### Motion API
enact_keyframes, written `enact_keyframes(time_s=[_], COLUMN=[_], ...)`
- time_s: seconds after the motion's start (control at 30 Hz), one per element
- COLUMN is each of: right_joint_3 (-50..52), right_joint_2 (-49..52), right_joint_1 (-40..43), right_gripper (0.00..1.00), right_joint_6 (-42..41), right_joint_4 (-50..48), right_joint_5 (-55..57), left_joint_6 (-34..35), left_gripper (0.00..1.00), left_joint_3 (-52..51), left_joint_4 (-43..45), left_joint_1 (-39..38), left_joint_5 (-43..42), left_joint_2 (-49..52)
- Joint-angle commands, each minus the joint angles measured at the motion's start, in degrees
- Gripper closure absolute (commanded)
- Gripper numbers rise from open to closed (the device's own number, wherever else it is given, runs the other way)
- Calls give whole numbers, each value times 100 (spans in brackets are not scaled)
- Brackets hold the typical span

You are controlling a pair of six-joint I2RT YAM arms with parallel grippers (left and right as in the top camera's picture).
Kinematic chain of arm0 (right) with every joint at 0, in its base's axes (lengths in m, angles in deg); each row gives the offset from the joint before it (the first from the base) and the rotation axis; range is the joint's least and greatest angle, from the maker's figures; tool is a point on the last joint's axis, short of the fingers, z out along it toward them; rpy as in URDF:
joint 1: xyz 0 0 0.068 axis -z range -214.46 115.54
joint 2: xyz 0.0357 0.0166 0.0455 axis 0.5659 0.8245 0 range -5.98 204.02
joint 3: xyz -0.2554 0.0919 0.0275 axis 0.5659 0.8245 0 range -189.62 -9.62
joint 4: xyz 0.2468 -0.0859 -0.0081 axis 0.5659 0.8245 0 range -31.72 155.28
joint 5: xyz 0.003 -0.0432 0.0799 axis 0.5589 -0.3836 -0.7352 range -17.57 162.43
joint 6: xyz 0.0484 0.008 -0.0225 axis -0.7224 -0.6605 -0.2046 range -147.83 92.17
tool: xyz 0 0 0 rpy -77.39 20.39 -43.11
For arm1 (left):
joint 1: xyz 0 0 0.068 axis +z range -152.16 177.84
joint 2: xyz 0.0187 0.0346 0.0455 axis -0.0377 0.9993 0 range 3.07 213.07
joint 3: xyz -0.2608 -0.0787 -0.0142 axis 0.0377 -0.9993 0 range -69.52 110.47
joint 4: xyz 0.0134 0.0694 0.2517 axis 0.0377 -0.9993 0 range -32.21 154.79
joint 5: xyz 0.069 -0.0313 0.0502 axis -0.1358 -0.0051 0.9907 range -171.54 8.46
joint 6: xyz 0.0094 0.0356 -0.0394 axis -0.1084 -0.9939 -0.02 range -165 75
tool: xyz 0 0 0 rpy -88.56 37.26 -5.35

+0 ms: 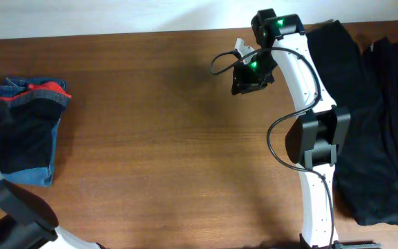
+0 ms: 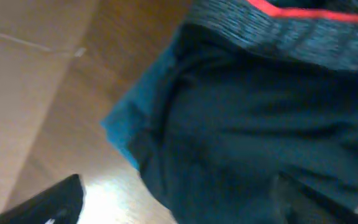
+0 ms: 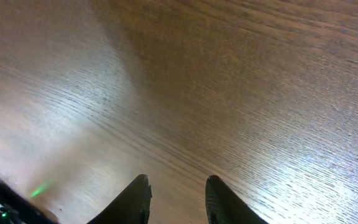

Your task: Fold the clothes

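Folded black trousers [image 1: 21,128] with a red waistband lining [image 1: 47,88] lie at the table's left end. In the left wrist view the trousers [image 2: 253,124] fill the centre and right of the frame, the red lining [image 2: 303,12] at the top. My left gripper [image 2: 179,214] hangs open just over their edge, one finger [image 2: 48,205] above bare wood and the other above the cloth. More black clothes [image 1: 365,117] lie spread out at the far right. My right gripper [image 1: 246,81] hovers over bare wood at the back centre. Its fingers [image 3: 135,202] stand apart, and nothing lies between them.
Blue denim jeans [image 1: 30,173] lie under the folded trousers and show as a blue edge [image 2: 126,140]. The right arm [image 1: 313,138] runs from the front edge up the table beside the black pile. The left arm's base [image 1: 16,214] sits at the front left corner.
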Motion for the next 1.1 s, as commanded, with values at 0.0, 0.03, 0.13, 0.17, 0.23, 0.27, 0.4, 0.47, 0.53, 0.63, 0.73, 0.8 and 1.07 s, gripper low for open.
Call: enact_keyframes(time_s=[0.0, 0.03, 0.13, 0.17, 0.23, 0.27, 0.4, 0.47, 0.53, 0.63, 0.73, 0.8, 1.07], right_joint_3=[-59, -59, -59, -59, -59, -59, -59, -59, -74, -192, -393, -564, -907], right_joint_2=[-127, -127, -127, -127, -127, -127, -127, -127, -142, -201, -334, -439, -472], right_joint_1=[-26, -26, -24, -22, -20, -22, -22, -15, 17, 155, 389, 584, 1259], right_gripper=[66, 66, 67, 67, 67, 67, 67, 68, 68, 68, 67, 63, 1], right_joint_6=[57, 57, 57, 57, 57, 57, 57, 57, 55, 52, 50, 50, 52], right_joint_4=[17, 17, 20, 20, 20, 20, 31, 44, 44, 66, 85, 122, 407], right_joint_5=[9, 9, 11, 13, 13, 13, 11, 79, 350, 579, 708, 763, 763], left_joint_6=[70, 70, 70, 68, 68, 66, 70, 66, -26, -44, -42, -42, -39], left_gripper=[30, 41, 58, 60, 60, 60, 68, 72, 73, 62, 55, 43, 1], left_joint_3=[87, 57, -57, -122, -258, -352, -651, -719, -728, -726, -728, -728, -728], left_joint_4=[-197, -227, -227, -227, -221, -201, -68, -68, 0, 111, 297, 439, 981], left_joint_1=[9, 9, 9, 9, 9, 9, 2, -13, -111, -457, -1080, -1567, -3287], left_joint_5=[-994, -1423, -2055, -2315, -2649, -2651, -2667, -2973, -3836, -4120, -3995, -3757, -3268], left_joint_2=[-175, -170, -166, -166, -166, -166, -164, -164, -166, -166, -166, -166, -166])
